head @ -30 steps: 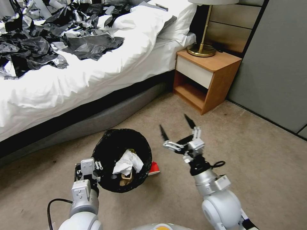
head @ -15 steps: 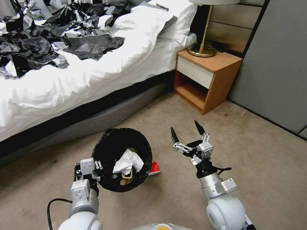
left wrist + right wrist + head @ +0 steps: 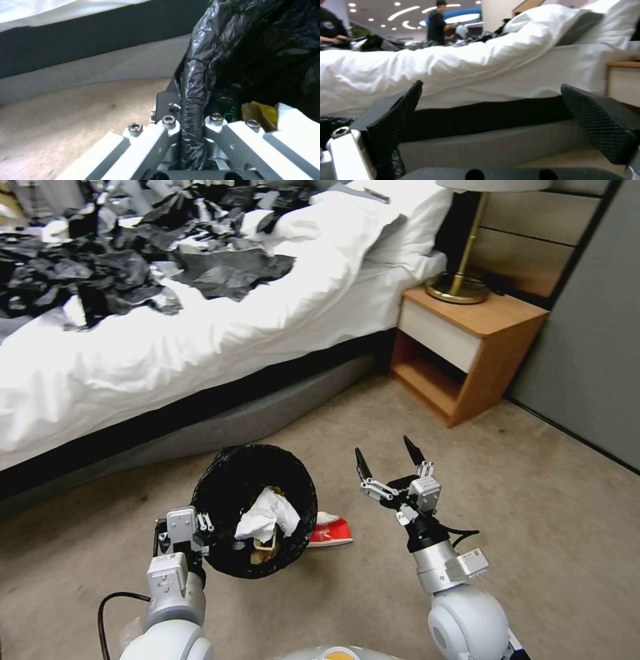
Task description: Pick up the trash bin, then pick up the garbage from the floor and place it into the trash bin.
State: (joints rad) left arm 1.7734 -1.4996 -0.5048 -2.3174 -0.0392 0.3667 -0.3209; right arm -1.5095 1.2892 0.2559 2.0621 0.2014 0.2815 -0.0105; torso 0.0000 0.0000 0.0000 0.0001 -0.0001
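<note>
At the lower left, the left gripper (image 3: 200,529) was clamped on the black-bag-lined rim of the small round trash bin (image 3: 227,480), holding it above the beige carpeted floor (image 3: 533,527). Inside the bin, beside that gripper, lay a crumpled white tissue (image 3: 267,513) over brown paper (image 3: 261,553). A red-and-white packet (image 3: 331,530) lay on the floor between the bin and the right gripper (image 3: 385,460), which hovered with its fingers spread wide, holding nothing, pointing towards the white-sheeted bed (image 3: 200,333).
</note>
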